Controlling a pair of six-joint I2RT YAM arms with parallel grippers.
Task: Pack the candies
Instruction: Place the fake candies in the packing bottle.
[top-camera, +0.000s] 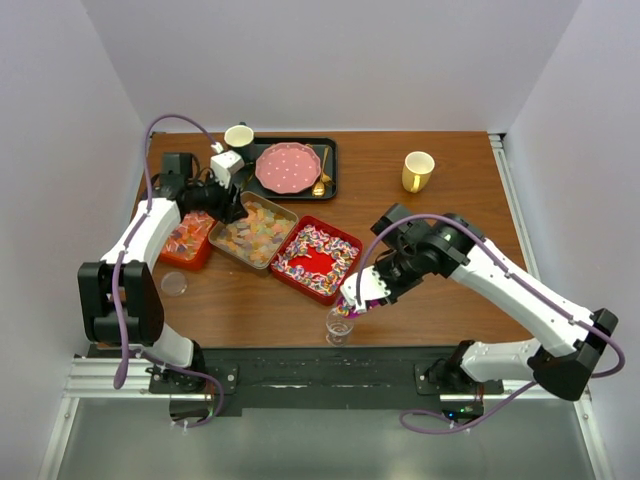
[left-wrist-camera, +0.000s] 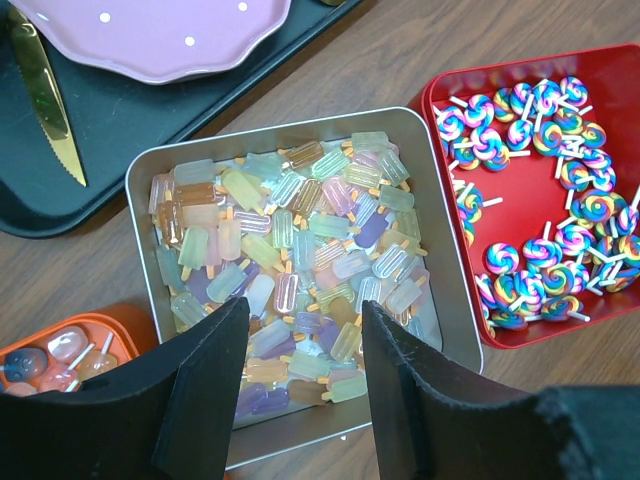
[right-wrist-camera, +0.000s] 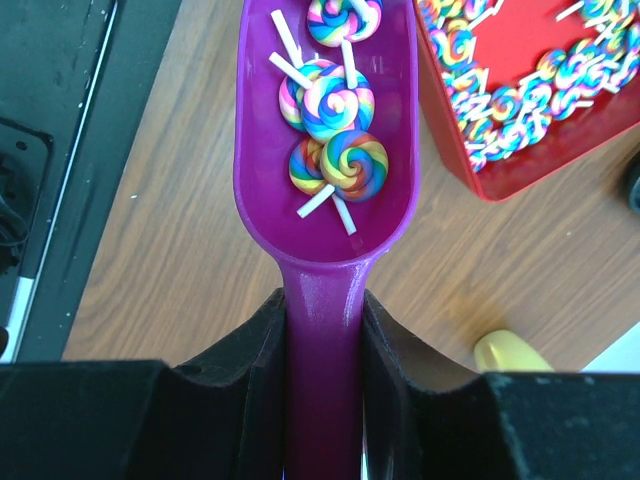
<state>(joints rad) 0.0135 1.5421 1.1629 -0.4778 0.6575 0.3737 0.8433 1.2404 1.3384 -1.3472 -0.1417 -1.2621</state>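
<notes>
While the right gripper (top-camera: 358, 296) hovers by the clear cup (top-camera: 340, 326) in top view, a fast tip could spill: cup mouth looks narrow. Left wrist: left gripper (left-wrist-camera: 305, 335) apart, empty, over pastel candies (left-wrist-camera: 300, 230). Right wrist: jaws clamped on purple scoop (right-wrist-camera: 322, 320) handle; swirled candies (right-wrist-camera: 335, 150) in bowl, long axis straight out, bowl away.

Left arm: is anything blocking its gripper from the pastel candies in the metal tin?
Nothing visible does. The left gripper hangs open straight above the metal tin, which has no lid on it. In the left wrist view the pastel candies lie bare right below and between its fingers.
</notes>
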